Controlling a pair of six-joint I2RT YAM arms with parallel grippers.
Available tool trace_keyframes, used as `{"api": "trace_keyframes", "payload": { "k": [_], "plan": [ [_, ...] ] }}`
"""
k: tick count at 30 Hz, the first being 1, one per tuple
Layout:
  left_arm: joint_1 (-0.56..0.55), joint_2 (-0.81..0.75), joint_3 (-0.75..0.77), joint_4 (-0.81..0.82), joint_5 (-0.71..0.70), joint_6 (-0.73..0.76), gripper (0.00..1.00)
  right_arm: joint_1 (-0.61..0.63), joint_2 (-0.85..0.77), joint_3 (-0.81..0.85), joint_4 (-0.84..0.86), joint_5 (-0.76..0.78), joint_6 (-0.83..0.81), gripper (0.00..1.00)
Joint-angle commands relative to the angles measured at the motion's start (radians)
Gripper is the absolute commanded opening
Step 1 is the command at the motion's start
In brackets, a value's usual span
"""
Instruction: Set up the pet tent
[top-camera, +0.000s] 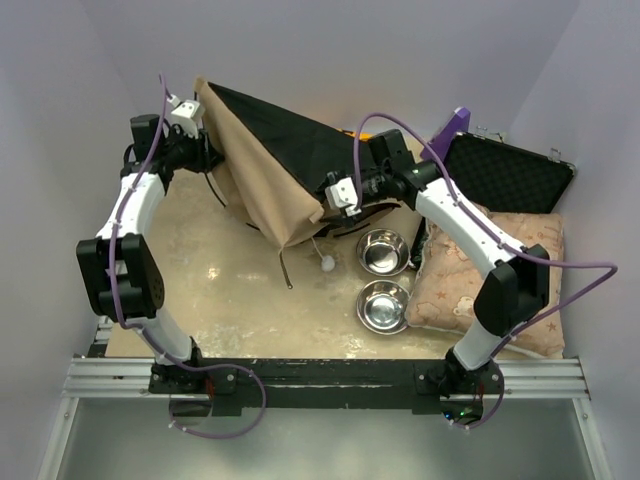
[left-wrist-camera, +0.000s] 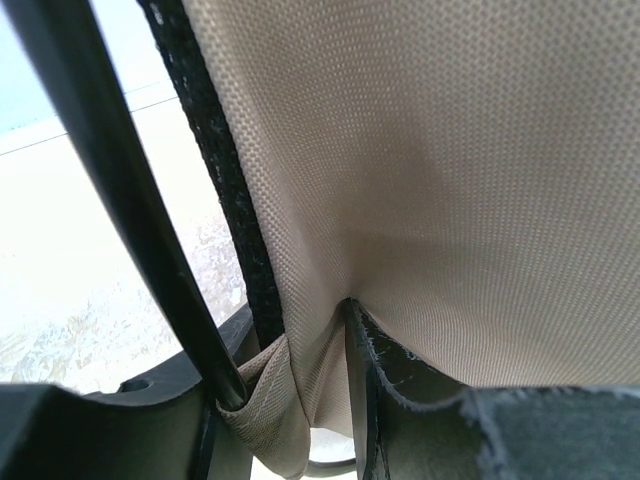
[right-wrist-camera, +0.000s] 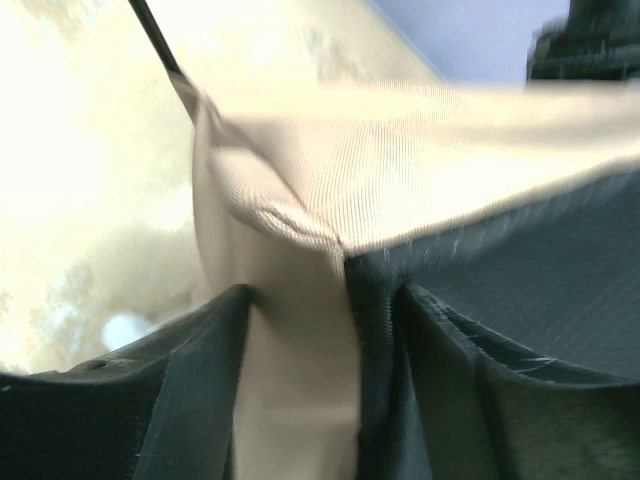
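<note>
While it hangs between the two arms, pet tent (top-camera: 270, 170): far-middle of the desk (top-camera: 200, 270), half raised. The tan outer cloth faces the arms, the black lining shows on top, and the low edge droops toward the desk, left of the steel bowls (top-camera: 380, 250).
Weight and stiffness: judged light and limp. The cloth will sag and fold wherever nothing carries it, and only the thin black pole (left-wrist-camera: 130, 200) looks springy enough to give it shape.
Surface: the woven cloth should grip well rather than slip. Nothing looks fragile, though a pole bent sharply might kink.
Where to hold: hemmed edges and corners close to a pole, where a pinch moves the frame. A grab at mid-panel would likely only bunch fabric.
Left end effector (top-camera: 208, 150): at the tent's left edge, near its far corner. The jaws are partly closed and clamped on a tuck of tan cloth, with the pole just beside one finger.
Right end effector (top-camera: 326, 198): at the tent's right edge, near the lower corner. A fold of tan and black cloth fills the gap and touches both fingers. The wrist view is blurred, so I cannot tell whether the pinch is firm.
</note>
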Motion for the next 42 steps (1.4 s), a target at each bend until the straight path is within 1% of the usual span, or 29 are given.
{"api": "trace_keyframes", "payload": {
  "k": [1, 3, 5, 6, 7, 9, 10, 11, 12, 13, 15, 17, 19, 22, 23, 25, 26, 27, 28, 30, 32, 34, 37, 39, 42],
  "plan": [
    [-0.001, 0.031, 0.045, 0.009, 0.007, 0.026, 0.4, 0.047, -0.087, -0.007, 0.119, -0.098, 0.18, 0.45],
    [-0.001, 0.04, 0.051, 0.01, 0.012, 0.023, 0.4, 0.064, -0.135, -0.059, 0.228, -0.085, 0.281, 0.21],
    [-0.003, 0.048, 0.068, 0.003, 0.023, 0.023, 0.41, 0.074, -0.171, -0.088, 0.291, -0.075, 0.356, 0.03],
    [-0.001, 0.048, 0.077, -0.007, 0.035, 0.023, 0.46, 0.081, -0.187, -0.096, 0.332, -0.041, 0.46, 0.0],
    [-0.001, 0.042, 0.088, -0.02, 0.049, 0.027, 0.51, 0.093, -0.208, -0.108, 0.416, 0.0, 0.578, 0.0],
    [0.003, 0.013, 0.097, -0.048, 0.088, 0.035, 0.64, 0.104, -0.262, -0.15, 0.631, 0.129, 0.903, 0.0],
    [0.012, -0.016, 0.089, -0.047, 0.128, 0.026, 0.74, 0.104, -0.292, -0.176, 0.734, 0.198, 1.01, 0.0],
    [0.031, -0.051, 0.074, -0.03, 0.191, -0.003, 0.87, 0.104, -0.319, -0.193, 0.785, 0.261, 1.094, 0.0],
    [0.051, -0.088, 0.035, 0.011, 0.238, -0.067, 0.97, 0.104, -0.345, -0.2, 0.814, 0.307, 1.138, 0.0],
    [0.074, -0.131, 0.007, 0.054, 0.283, -0.136, 1.0, 0.104, -0.362, -0.202, 0.827, 0.362, 1.184, 0.0],
    [0.113, -0.209, -0.039, 0.133, 0.344, -0.221, 1.0, 0.104, -0.405, -0.198, 0.836, 0.45, 1.261, 0.0],
    [0.155, -0.285, -0.071, 0.189, 0.365, -0.296, 1.0, 0.104, -0.454, -0.211, 0.85, 0.557, 1.326, 0.0],
    [0.193, -0.36, -0.122, 0.274, 0.391, -0.359, 1.0, 0.105, -0.49, -0.216, 0.847, 0.617, 1.346, 0.0],
    [0.198, -0.446, -0.177, 0.268, 0.377, -0.313, 1.0, 0.108, -0.543, -0.23, 0.835, 0.669, 1.351, 0.0],
    [0.197, -0.458, -0.2, 0.294, 0.383, -0.328, 1.0, 0.108, -0.556, -0.234, 0.825, 0.669, 1.348, 0.0],
    [0.192, -0.451, -0.216, 0.344, 0.359, -0.374, 0.99, 0.11, -0.59, -0.245, 0.824, 0.663, 1.348, 0.0],
    [0.192, -0.428, -0.214, 0.395, 0.371, -0.409, 0.99, 0.113, -0.602, -0.251, 0.815, 0.675, 1.325, 0.0],
    [0.192, -0.412, -0.208, 0.441, 0.385, -0.457, 0.98, 0.125, -0.612, -0.254, 0.798, 0.712, 1.305, 0.0],
    [0.192, -0.399, -0.199, 0.491, 0.398, -0.501, 0.98, 0.134, -0.616, -0.256, 0.779, 0.785, 1.291, 0.0],
    [0.192, -0.392, -0.191, 0.568, 0.431, -0.551, 0.98, 0.134, -0.624, -0.248, 0.764, 0.893, 1.275, 0.0],
    [0.189, -0.4, -0.178, 0.541, 0.444, -0.523, 0.99, 0.139, -0.639, -0.248, 0.796, 0.953, 1.266, 0.0],
    [0.183, -0.411, -0.165, 0.472, 0.48, -0.465, 0.99, 0.157, -0.641, -0.254, 0.824, 0.993, 1.248, 0.0],
    [0.167, -0.456, -0.176, 0.372, 0.5, -0.381, 1.0, 0.179, -0.597, -0.26, 0.828, 0.996, 1.233, 0.0],
    [0.14, -0.505, -0.193, 0.304, 0.504, -0.327, 1.0, 0.212, -0.555, -0.259, 0.827, 1.024, 1.216, 0.0],
    [0.091, -0.587, -0.219, 0.179, 0.512, -0.247, 1.0, 0.309, -0.502, -0.271, 0.886, 1.14, 1.18, 0.0]
  ]
}}
